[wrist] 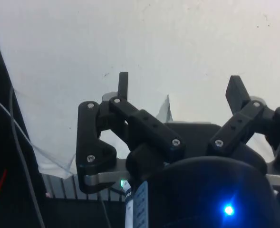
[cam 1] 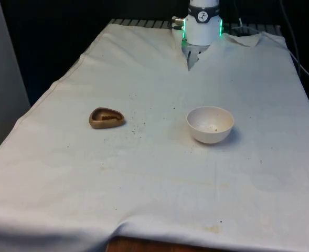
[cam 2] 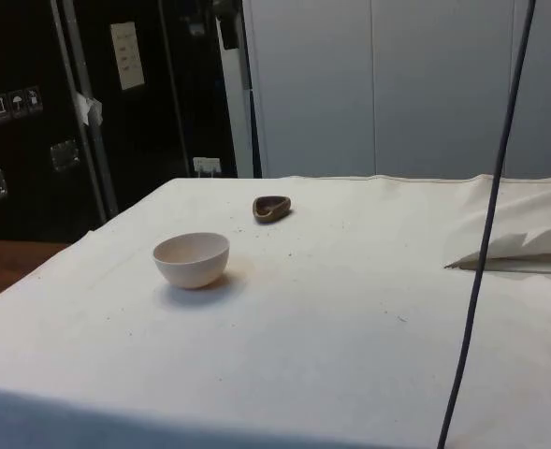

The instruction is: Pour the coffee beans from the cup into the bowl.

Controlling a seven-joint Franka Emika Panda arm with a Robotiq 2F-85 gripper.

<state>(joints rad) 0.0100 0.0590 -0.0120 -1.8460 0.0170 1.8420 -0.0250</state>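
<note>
Nearest, the table's near edge is seen in the front view, where the white cloth (cam 1: 159, 199) hangs over in folds and a strip of brown wood shows beneath it. Wide bare cloth lies between that edge and the two things on the table, and more bare cloth runs out to both side edges. Further in, the white bowl (cam 1: 210, 124) stands upright towards the front view's right, with only a few small specks seen on its inner wall. Well apart from it, towards the front view's left and slightly further back, a small brown cup (cam 1: 106, 117) is set on the cloth, low and rounded, with dark beans seen inside. Scattered dark specks are spread on the cloth between the two. Beyond them, open cloth reaches back to the far end, where the robot's white base (cam 1: 202, 23) stands at a slit in the cloth. In the wrist view the gripper (wrist: 180, 88) is held high over bare cloth near that far end, its black fingers (wrist: 123, 84) spread wide with nothing between them, well apart from both cup and bowl.
</note>
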